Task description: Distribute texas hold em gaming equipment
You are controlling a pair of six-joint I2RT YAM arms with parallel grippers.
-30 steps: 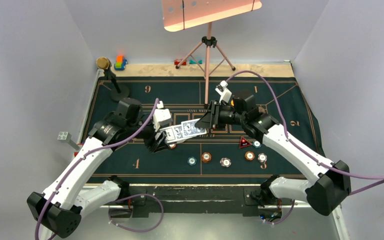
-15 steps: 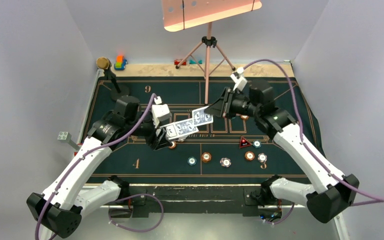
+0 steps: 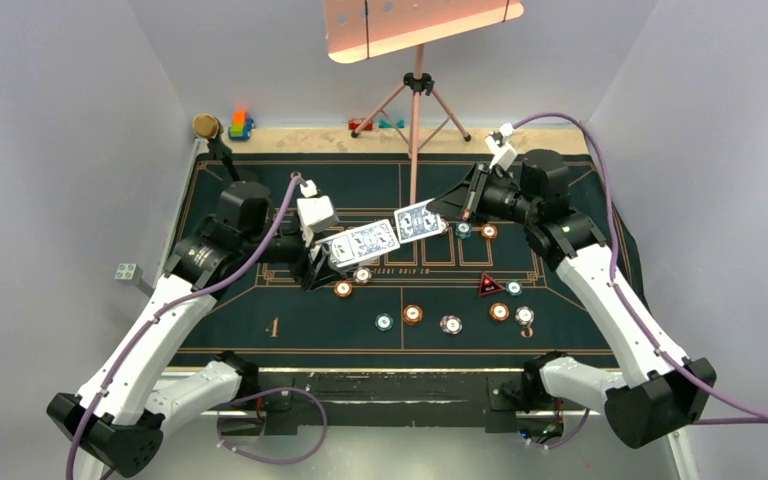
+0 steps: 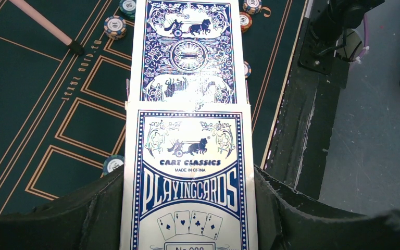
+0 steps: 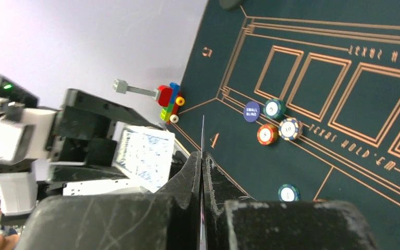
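My left gripper (image 3: 328,262) is shut on a blue-and-white playing card box (image 3: 362,243), held above the green mat; in the left wrist view the box (image 4: 187,177) sits between both jaws. One blue-backed card (image 3: 416,221) extends from the box's far end, and my right gripper (image 3: 450,212) is shut on another card. That card shows edge-on (image 5: 202,133) in the right wrist view. It is free of the box. Poker chips lie on the mat: orange (image 3: 343,289), teal (image 3: 385,322), pinkish-white (image 3: 450,324). A red-black triangular marker (image 3: 489,286) lies on the right.
A pink tripod (image 3: 417,110) stands at mid-back, holding a board overhead. A gold-topped black stand (image 3: 222,160) is at back left, with toy blocks (image 3: 241,125) behind it. A dark blue disc (image 5: 251,111) lies by a teal chip (image 5: 274,108).
My right gripper has drawn its card away from the box, moving back and to the right, and has closed tight on it. The left arm has shifted the box slightly toward the back.
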